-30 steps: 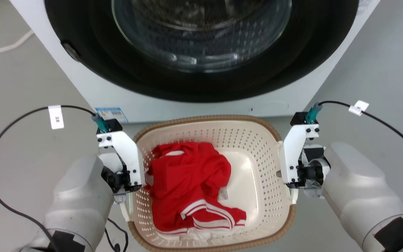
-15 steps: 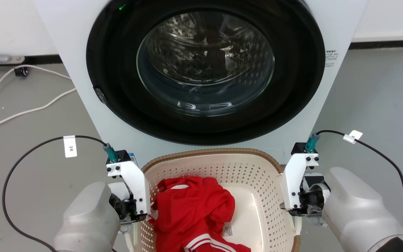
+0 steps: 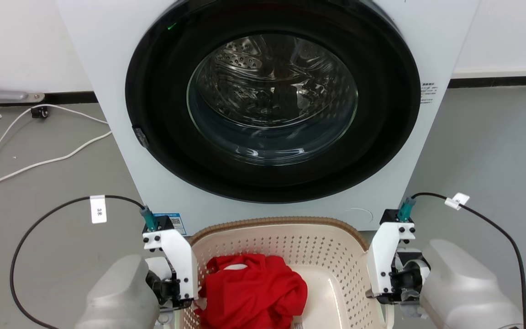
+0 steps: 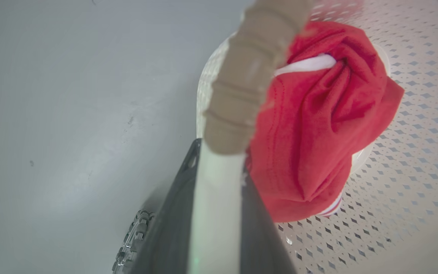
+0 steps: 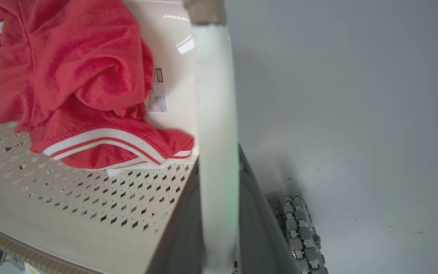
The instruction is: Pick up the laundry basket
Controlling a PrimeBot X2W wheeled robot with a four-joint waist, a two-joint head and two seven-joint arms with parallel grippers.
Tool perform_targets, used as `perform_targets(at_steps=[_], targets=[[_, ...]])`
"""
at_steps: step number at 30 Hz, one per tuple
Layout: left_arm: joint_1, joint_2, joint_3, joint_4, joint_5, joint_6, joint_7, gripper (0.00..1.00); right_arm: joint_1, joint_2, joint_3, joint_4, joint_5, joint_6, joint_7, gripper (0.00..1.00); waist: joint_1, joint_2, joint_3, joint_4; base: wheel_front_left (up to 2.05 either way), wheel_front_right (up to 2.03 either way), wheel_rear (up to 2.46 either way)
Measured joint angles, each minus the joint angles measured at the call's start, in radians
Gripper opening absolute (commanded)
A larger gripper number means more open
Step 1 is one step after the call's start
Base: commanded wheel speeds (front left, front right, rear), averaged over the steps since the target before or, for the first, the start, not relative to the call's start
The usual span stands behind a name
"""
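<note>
Left gripper (image 4: 221, 160): dark fingers (image 4: 173, 220) pressed on both sides of the white handle (image 4: 215, 213), pinching it. Right gripper (image 5: 219, 167): same, clamped on the other white handle (image 5: 217, 114). A roller wheel (image 5: 299, 232) sits on the grey floor (image 5: 356, 95) just past the right fingers.

Basket (image 3: 290, 246): bottom centre of head view, between the two grippers, directly in front of the washer (image 3: 107, 68). Cream perforated walls, brown woven-look rim (image 4: 249, 76). Can't tell if its base is off the floor.

Red garment (image 3: 254, 292) with white stripes is bunched inside the basket, toward the robot's left side, with a white label showing. The right half of the basket bottom is bare.

Black cables (image 3: 30, 228) loop out from each wrist, each with a white tag.

The washer's round glass door (image 3: 272, 98) is shut, with a black ring around it and the steel drum visible through it. A small green light shows at upper left of the ring. Blue sticker low on the front panel, by the left wrist.

White cable (image 3: 39, 162) trails on the floor left of the washer, toward the wall.
</note>
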Motion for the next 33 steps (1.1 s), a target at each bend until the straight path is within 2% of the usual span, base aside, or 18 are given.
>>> perform_targets(at_steps=[12, 33], targets=[[0.014, -0.001, -0.009, 0.001, -0.014, 0.003, 0.028, 0.00, 0.016, 0.001, -0.017, 0.001, -0.002, 0.000, 0.060, 0.00, 0.0001, 0.0000, -0.007, -0.003, 0.00, 0.00, 0.00], [0.019, -0.001, -0.022, 0.000, -0.029, 0.008, 0.037, 0.00, 0.017, 0.001, -0.047, 0.002, -0.036, 0.000, 0.051, 0.00, 0.0002, 0.0000, 0.000, 0.004, 0.00, 0.00, 0.00]])
